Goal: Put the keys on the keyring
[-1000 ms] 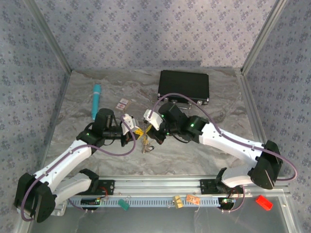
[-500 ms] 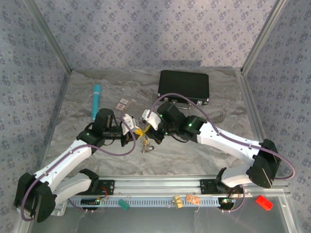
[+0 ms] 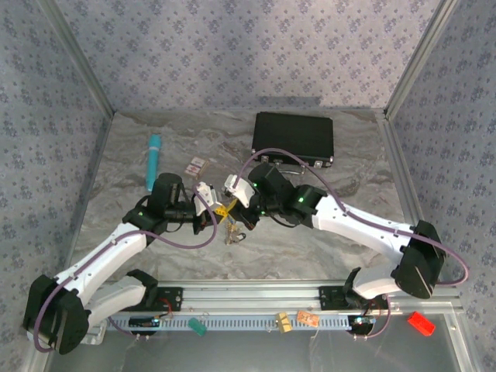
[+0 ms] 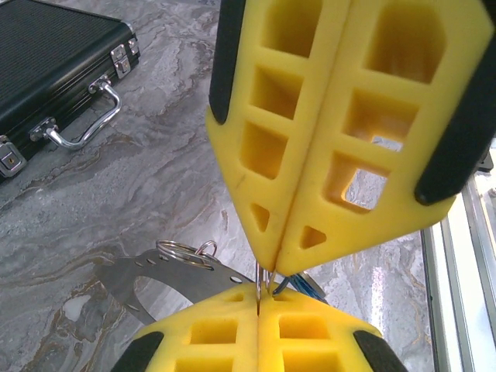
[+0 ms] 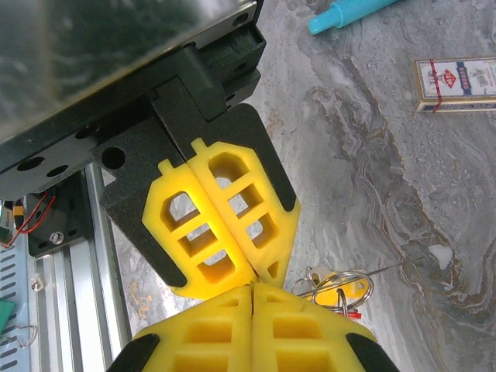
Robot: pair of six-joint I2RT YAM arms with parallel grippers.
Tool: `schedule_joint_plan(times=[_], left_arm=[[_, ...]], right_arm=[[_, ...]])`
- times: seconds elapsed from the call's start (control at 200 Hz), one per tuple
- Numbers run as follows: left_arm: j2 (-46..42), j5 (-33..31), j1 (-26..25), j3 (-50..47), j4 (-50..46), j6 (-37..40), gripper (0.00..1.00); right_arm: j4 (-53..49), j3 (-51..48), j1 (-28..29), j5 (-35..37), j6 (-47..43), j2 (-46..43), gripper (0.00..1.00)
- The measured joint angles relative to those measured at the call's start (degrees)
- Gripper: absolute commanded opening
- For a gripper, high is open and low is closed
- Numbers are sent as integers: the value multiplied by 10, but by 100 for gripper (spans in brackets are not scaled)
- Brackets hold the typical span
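Yellow jaws of the left gripper (image 4: 258,301) and the right gripper (image 4: 275,260) are each pressed together. They meet tip to tip at mid-frame in the top view, both pinching a thin silvery wire of the keyring (image 5: 363,280). Just below the tips in that view are the keys (image 3: 232,231), one yellow-headed and one blue-headed, beside a small split ring (image 4: 186,252); on the table (image 3: 294,256) at upper centre a black case (image 3: 293,138) lies latched shut, its contents hidden.

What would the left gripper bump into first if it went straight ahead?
Probably the right gripper. Its yellow tips sit right in front of the left gripper, nearly tip to tip, though depth is hard to judge.
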Motion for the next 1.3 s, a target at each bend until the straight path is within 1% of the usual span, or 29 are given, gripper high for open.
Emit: schedule_joint_plan(times=[0.21,0.44,0.999,1.299], left_arm=[[2,0,0,0,0,0,0],[3,-5,0,0,0,0,0],[3,-10,1,0,5,-10,0],[6,-11,0,0,10,-13,0]], right_arm=[[3,0,4,17,1,2,0],[3,0,13,55,7,2,0],[2,-4,30,120,29,-4,0],[3,-13,33,145,41,-9,0]])
